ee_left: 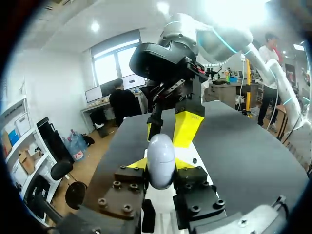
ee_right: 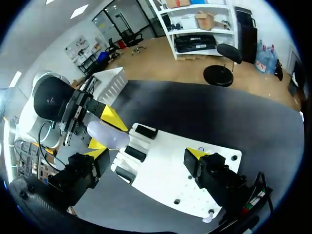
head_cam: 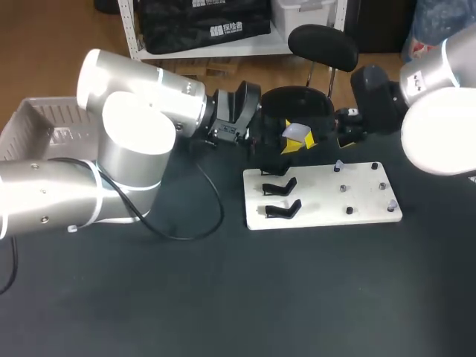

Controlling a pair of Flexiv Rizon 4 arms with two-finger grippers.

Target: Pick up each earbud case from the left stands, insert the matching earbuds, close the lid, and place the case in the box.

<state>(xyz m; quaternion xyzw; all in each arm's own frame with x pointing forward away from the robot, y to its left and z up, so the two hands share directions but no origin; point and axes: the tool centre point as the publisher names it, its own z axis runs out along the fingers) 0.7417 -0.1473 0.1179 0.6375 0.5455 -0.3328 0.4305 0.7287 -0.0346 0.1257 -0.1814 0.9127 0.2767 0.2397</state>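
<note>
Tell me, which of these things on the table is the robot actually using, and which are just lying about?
For the job:
- case, held in the left gripper
- stands
- earbuds
- board under them
- box

Just lying about:
- nothing

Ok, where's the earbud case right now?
In the head view the earbud case is held off the table in the left gripper, near the white board's far corner by the black stands.
</note>
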